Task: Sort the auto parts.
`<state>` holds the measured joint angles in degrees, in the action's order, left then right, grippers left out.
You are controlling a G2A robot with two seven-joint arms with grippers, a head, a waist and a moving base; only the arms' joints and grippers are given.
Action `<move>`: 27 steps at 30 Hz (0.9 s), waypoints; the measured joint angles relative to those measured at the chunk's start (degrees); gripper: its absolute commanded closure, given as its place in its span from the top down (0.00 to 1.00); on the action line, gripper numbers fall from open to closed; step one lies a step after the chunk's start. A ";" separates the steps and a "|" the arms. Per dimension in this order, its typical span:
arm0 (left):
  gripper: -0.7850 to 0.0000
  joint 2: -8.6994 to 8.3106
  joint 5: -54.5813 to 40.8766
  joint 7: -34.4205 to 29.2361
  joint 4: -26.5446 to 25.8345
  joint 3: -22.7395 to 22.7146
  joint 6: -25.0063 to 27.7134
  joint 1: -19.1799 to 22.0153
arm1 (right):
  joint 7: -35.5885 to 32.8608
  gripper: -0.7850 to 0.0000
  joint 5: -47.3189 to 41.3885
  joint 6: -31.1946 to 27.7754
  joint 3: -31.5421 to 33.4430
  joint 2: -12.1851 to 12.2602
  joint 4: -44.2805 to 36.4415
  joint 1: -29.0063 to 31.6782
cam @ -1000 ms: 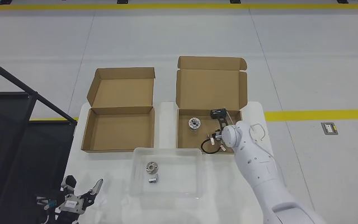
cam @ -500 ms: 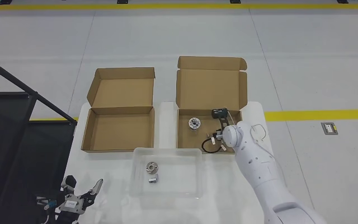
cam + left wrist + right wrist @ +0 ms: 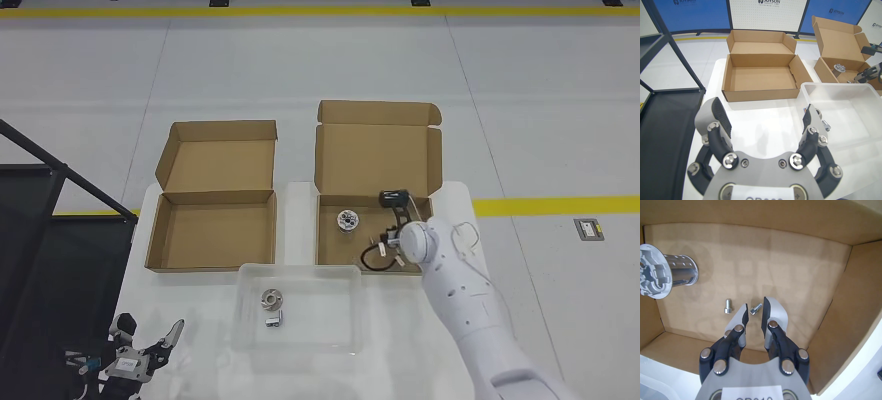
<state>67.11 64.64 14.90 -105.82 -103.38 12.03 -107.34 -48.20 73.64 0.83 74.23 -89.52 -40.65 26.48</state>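
The right gripper (image 3: 755, 308) hangs low inside the right box (image 3: 375, 160), which sits open just beyond the bin's (image 3: 300, 267) far right corner. Its fingers (image 3: 768, 308) are only a little apart and straddle a small bolt (image 3: 755, 309) lying on the box floor. It is unclear whether the pads touch the bolt, which rests on the cardboard rather than being lifted. A second bolt (image 3: 727, 308) lies just beside it, on the side toward the bin's right end. A flanged metal sleeve (image 3: 668, 273) stands farther along the box floor, behind the bin's far wall. The left box (image 3: 212, 232) sits open beyond the bin's far left corner. In the bin itself, near its left wall, lie a round hub (image 3: 271, 297) and a short bolted piece (image 3: 272, 320), close together. The left gripper (image 3: 762, 106) hovers over the table (image 3: 200, 300) off the bin's near left corner, fingers spread wide and holding nothing. A black rack (image 3: 60, 260) stands well to the left of the bin, past the table edge.
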 measured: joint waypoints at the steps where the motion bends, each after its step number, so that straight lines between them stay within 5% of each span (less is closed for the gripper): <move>1: 1.00 0.00 0.00 0.00 0.00 0.00 0.00 0.00 | -0.14 0.25 -0.11 -0.26 0.06 0.11 -1.64 0.72; 9: 1.00 0.00 0.00 0.00 0.00 0.00 0.00 0.00 | -3.42 0.27 -1.05 -3.12 0.46 1.00 -17.75 8.52; 19: 1.00 0.00 0.00 0.00 0.00 0.00 0.00 0.00 | -7.21 0.31 -6.68 -14.44 -1.31 1.98 -39.29 19.80; 25: 1.00 0.00 0.00 0.00 0.00 0.00 0.00 0.00 | -9.82 0.49 -7.83 -19.86 -6.63 2.03 -46.49 22.91; 27: 1.00 0.00 0.00 0.00 0.00 0.00 0.00 0.00 | -10.31 0.83 -7.44 -20.12 -8.12 2.02 -48.07 23.42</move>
<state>67.11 64.64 14.90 -105.82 -103.38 12.03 -107.34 -58.50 66.20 -19.28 66.11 -87.50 -88.72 49.90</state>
